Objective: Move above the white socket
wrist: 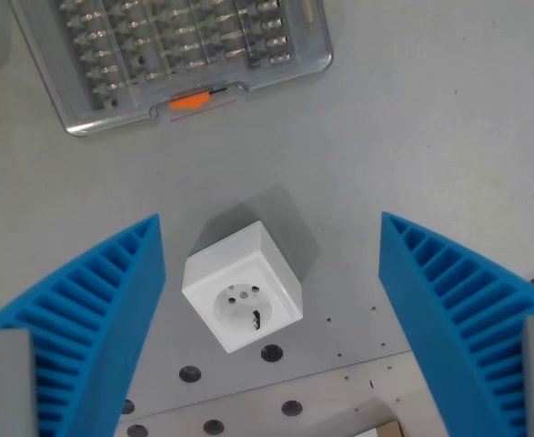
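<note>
You had the gripper [271, 273] spread wide, its two blue ribbed fingers [94, 319] standing well apart and touching nothing. The white socket [242, 286] sat on the grey table [430, 118] between them, nearer the wrist view's left finger, turned at an angle with its round face upward. A clear plastic case [171, 55] with an orange latch [190, 102] lay beyond it, well apart.

Grey counter [412, 118], matte, with a perforated metal plate [276, 391] along its near edge. White socket [242, 286] rests at the plate's border. Clear plastic bit case [171, 55] with orange latch lies well apart, at the far side.
</note>
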Tool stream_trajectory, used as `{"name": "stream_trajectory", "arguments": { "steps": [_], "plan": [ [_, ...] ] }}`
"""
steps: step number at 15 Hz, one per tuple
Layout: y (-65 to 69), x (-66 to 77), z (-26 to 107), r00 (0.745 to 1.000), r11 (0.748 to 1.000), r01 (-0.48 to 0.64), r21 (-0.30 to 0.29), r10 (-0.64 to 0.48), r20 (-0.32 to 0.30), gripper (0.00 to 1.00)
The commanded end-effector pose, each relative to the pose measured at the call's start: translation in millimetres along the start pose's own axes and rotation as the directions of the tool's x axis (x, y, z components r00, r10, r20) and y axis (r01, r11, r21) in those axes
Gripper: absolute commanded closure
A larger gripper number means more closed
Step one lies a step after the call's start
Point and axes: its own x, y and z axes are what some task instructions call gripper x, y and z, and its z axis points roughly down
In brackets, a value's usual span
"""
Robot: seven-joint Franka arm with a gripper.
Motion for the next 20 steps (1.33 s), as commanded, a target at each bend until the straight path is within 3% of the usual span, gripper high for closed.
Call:
{"name": "stream_trajectory", "arguments": {
  "steps": [1,11,20],
  "plan": [
    [0.0,0.0,-0.9,1.000,1.000,0.000,0.000,0.000,-0.002,0.00],
    [-0.4,-2.9,2.3,0.999,0.999,0.040,0.000,-0.040,-0.006,0.00],
    [-2.4,-17.7,17.6,0.989,0.991,0.137,0.003,-0.137,-0.060,0.00]
  ]
}}
